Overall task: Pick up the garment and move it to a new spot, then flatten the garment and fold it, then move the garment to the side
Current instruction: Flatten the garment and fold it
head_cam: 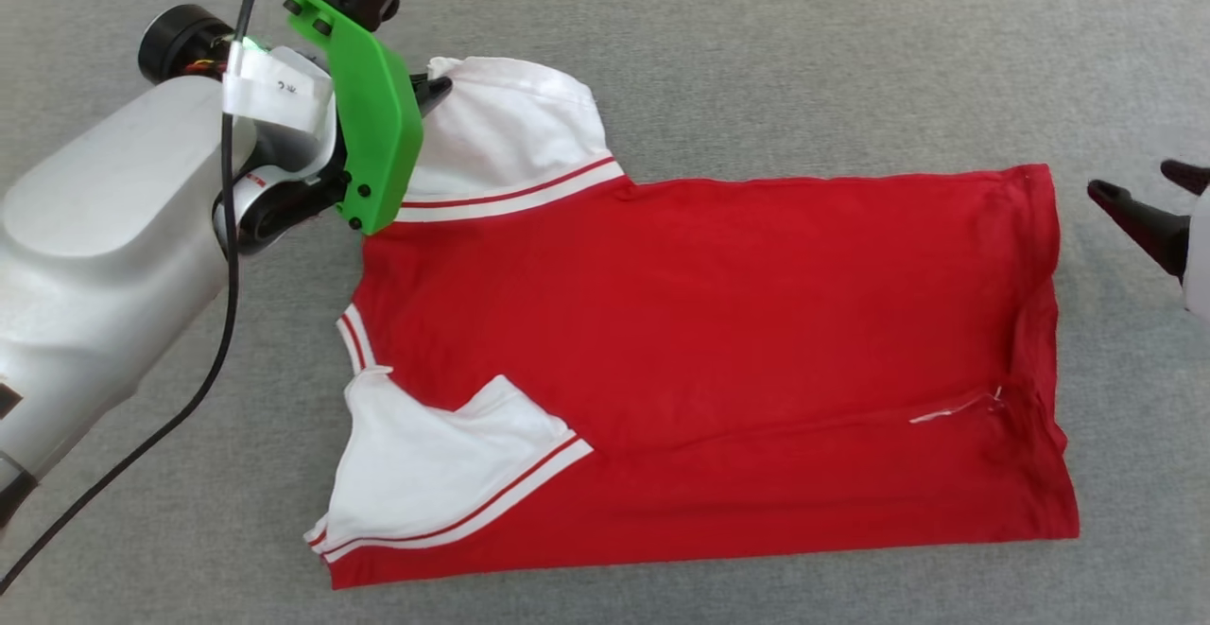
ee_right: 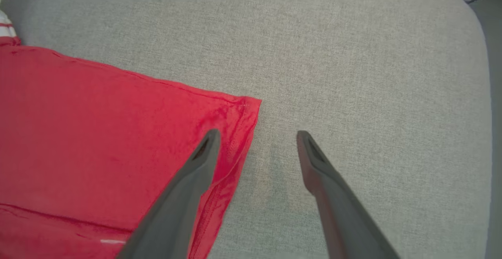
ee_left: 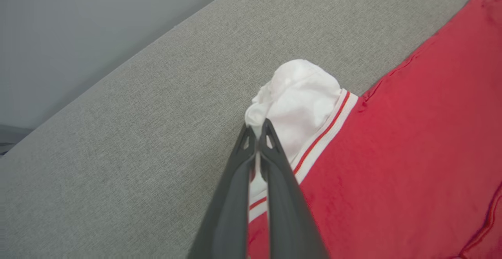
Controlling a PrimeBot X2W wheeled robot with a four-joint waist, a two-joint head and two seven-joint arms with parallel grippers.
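Note:
The garment (head_cam: 709, 322) lies flat on the grey cloth surface, red body spread sideways, hem to the right, numerals hidden. Its two white sleeves with red-and-white trim are at the left; the near sleeve (head_cam: 435, 474) is folded onto the body. My left gripper (head_cam: 437, 91) is at the far sleeve (head_cam: 510, 133), mostly hidden behind its green mount. In the left wrist view that gripper (ee_left: 257, 127) is shut on the bunched edge of the white sleeve (ee_left: 302, 98). My right gripper (head_cam: 1139, 182) stands open just right of the hem, above the garment's corner (ee_right: 239, 106), holding nothing (ee_right: 257, 133).
The grey padded surface (head_cam: 756, 58) extends all around the garment. Its edge runs diagonally in the left wrist view (ee_left: 129, 59) and curves down at the right in the right wrist view (ee_right: 484, 75). A black cable (head_cam: 227, 303) hangs beside my left forearm.

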